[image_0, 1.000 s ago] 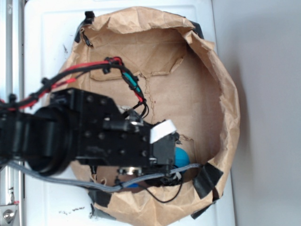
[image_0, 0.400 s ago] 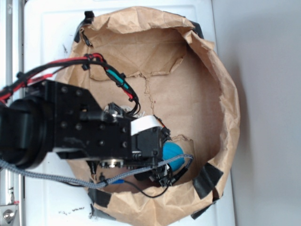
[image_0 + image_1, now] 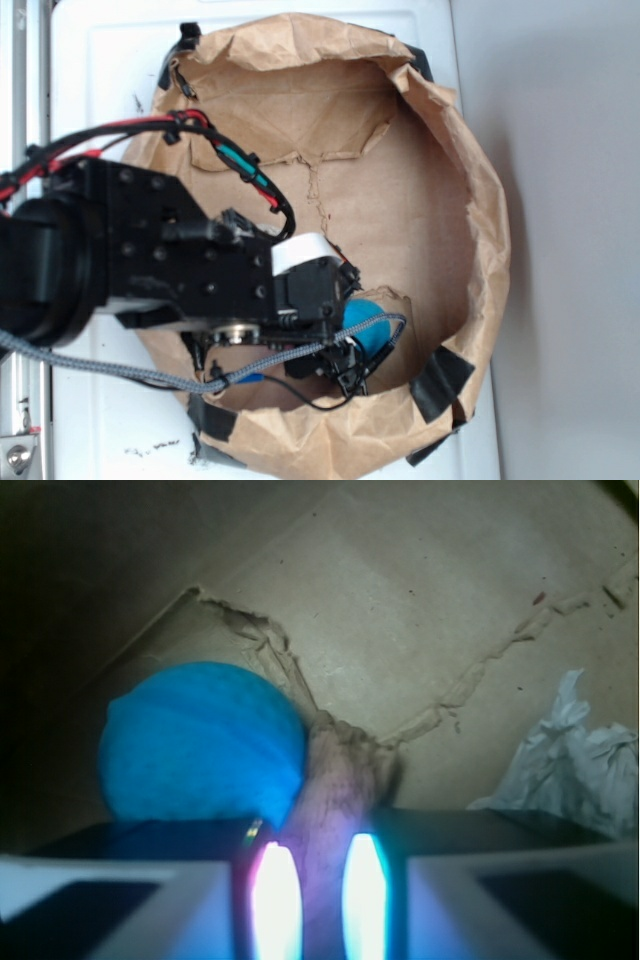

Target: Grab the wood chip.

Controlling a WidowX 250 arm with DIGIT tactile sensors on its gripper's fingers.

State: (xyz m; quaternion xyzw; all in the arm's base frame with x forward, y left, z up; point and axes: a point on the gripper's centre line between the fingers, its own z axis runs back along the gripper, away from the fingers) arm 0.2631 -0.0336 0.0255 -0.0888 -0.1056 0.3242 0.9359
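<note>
From the wrist view I see the gripper (image 3: 312, 905) has almost no slack: the wood chip (image 3: 335, 790) fills the narrow gap between its glowing fingers (image 3: 275, 900), and the blue ball (image 3: 203, 745) touches the chip at its 9 o'clock, blocking that side. A crumpled white paper wad (image 3: 578, 765) sits at 3 o'clock, apart from the chip. In the exterior view, the paper bag's raised wall (image 3: 490, 215) rings everything, and I find open floor (image 3: 400, 210) only toward 12 to 2 o'clock.
</note>
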